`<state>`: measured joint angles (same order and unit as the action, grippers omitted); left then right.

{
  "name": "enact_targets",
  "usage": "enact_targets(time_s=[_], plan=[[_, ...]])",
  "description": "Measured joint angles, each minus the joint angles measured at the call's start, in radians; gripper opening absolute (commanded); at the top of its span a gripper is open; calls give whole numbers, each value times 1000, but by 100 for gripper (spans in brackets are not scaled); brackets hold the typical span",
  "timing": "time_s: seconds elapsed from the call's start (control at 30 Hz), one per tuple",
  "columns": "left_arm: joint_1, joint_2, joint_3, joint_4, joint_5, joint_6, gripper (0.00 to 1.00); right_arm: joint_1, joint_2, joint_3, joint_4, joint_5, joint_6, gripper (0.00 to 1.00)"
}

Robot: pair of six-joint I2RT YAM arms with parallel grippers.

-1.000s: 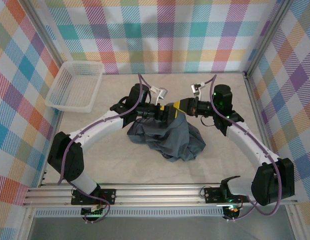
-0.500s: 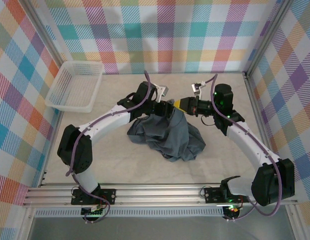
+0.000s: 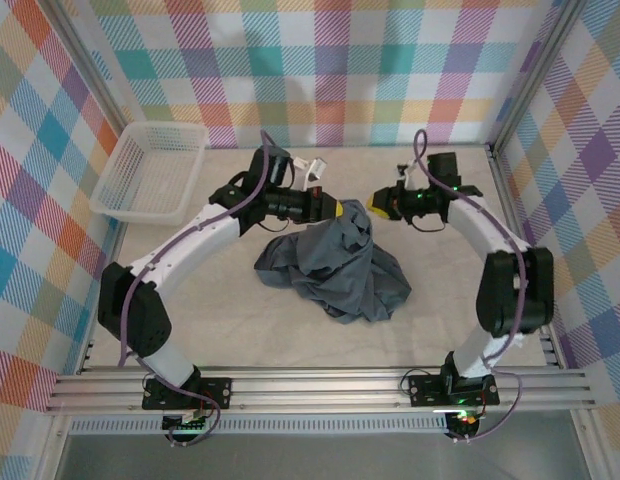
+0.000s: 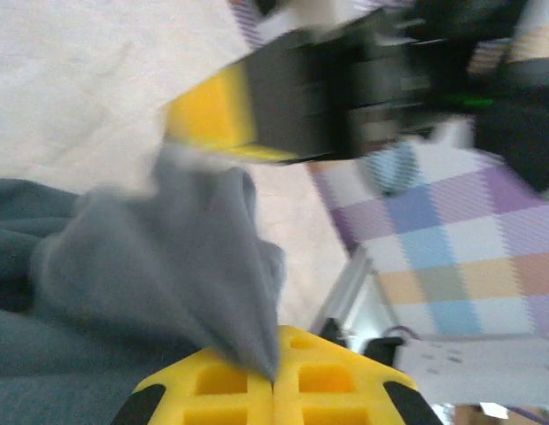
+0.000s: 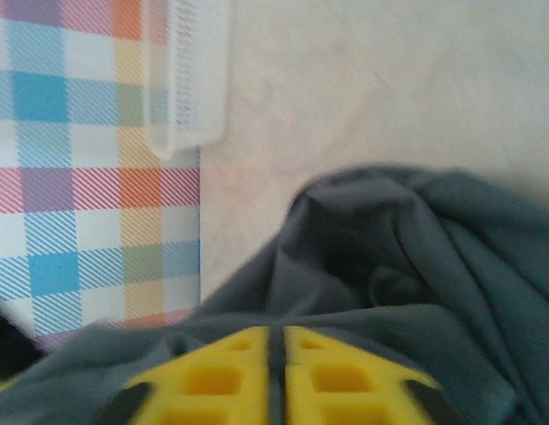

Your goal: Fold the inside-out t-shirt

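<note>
The crumpled dark slate-grey thin-fabric t-shirt (image 3: 335,270), heaped mid-way on the cream table (image 3: 220,330), is pinched at a raised fold by the closed left gripper (image 4: 274,381), while the state of the right gripper (image 5: 276,345) cannot be told.

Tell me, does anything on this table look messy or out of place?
Only the dark grey t-shirt: it sits mid-table as a crumpled heap instead of lying flat, and one bunch of its fabric is drawn into a peak, pinched by the shut left gripper. Nothing looks spilled or damaged.
</note>
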<state>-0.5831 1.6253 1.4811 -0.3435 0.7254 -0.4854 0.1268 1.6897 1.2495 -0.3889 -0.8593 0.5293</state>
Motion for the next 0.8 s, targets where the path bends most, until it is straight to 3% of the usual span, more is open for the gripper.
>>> enact_targets(time_s=[0.07,0.17,0.37,0.47,0.67,0.8], plan=[[5,-21,0,12,34,-37,0,1,0,-42,-12,-8,3,38],[10,-29,-4,39,57,-79,0,-3,-99,-95,-11,27,8,37],[16,-16,-11,61,76,-122,0,21,-563,-367,159,159,-6,40],[16,5,-3,58,84,-127,0,85,-692,-479,238,230,-101,48],[16,40,29,30,87,-127,0,237,-732,-575,346,492,-351,59],[16,40,31,16,86,-127,0,244,-685,-580,465,655,-465,54]])
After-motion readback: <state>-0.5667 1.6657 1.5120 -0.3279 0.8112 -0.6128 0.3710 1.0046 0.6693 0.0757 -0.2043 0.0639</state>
